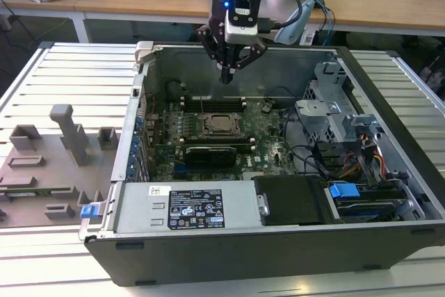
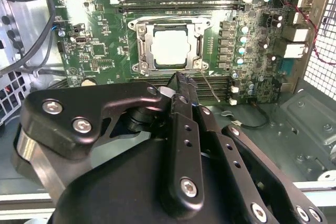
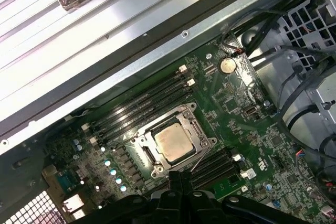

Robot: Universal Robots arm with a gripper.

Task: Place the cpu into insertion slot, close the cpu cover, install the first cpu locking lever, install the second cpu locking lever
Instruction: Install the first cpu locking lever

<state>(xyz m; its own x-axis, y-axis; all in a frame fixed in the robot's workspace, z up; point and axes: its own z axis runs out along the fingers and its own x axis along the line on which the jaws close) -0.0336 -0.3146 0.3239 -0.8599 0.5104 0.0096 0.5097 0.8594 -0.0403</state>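
Judging by how things lie, the small square cpu with a flat silvery-grey top (image 2: pixel 170 45) is taken as already seated in the square insertion slot with a black-and-metal rim (image 2: pixel 137 24), near the middle of the green motherboard (image 2: pixel 94 51); the thin silver metal cpu cover with a cut-out window (image 2: pixel 198 48) appears lowered around it. The black gripper (image 2: pixel 181 80) is held above the slot's edge, its fingers drawn together on nothing; a thin wire locking lever (image 2: pixel 210 88) is seen jutting free, so latching is judged unfinished; whether the other lever is hooked cannot be made out, and the pin field is hidden beneath the chip.
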